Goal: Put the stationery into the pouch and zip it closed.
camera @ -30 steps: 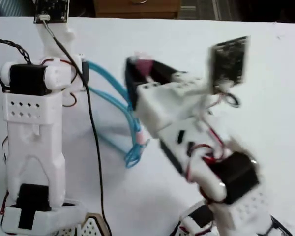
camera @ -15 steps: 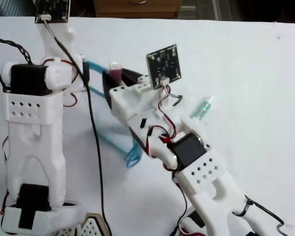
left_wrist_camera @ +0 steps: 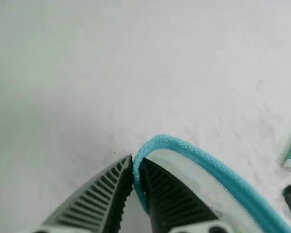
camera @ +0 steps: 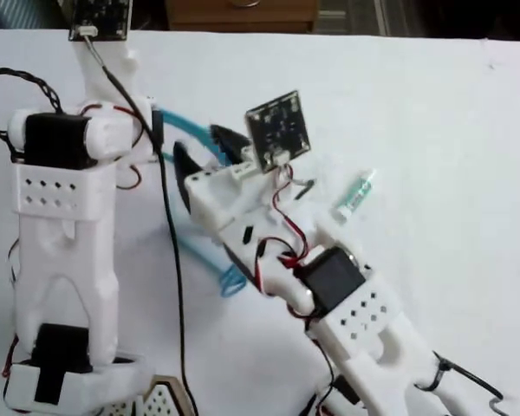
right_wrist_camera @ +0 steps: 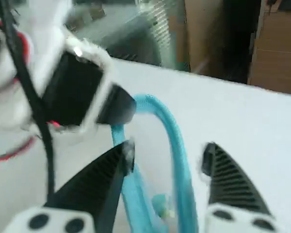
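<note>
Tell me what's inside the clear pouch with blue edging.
A small pale green object seems to lie inside the clear blue-edged pouch, framed by the open right gripper; what it is I cannot tell. In the high view the right arm covers most of the pouch.

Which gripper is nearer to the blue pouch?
Left. The left gripper has its jaws shut on the rim of the pouch; the right gripper is open over it, jaws either side of the rim.

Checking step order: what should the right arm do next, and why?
Probably swing the right gripper over to the tube on the table: its jaws are open and empty at the pouch, whose rim the left gripper pinches, and the tube lies outside.
</note>
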Robot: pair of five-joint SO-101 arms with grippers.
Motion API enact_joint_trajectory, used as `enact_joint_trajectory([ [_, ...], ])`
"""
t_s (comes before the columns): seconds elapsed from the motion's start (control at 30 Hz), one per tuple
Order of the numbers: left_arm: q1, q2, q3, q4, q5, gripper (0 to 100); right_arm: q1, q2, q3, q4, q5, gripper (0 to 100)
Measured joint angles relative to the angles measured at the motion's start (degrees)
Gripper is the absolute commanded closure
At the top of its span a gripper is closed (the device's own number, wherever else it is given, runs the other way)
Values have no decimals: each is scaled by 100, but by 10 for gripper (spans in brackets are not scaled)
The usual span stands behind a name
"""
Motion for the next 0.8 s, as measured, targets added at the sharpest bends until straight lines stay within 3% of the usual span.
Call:
enact_joint_trajectory([
  [0.23,-9,0,-9,18,0,977,114,-264,-9,123,0,687],
  [0.57,-44,0,-9,18,0,977,2602,440,-1776,1327,-1037,740],
  [0.8,-44,0,-9,18,0,977,3376,2593,-2971,2752,-1081,758],
])
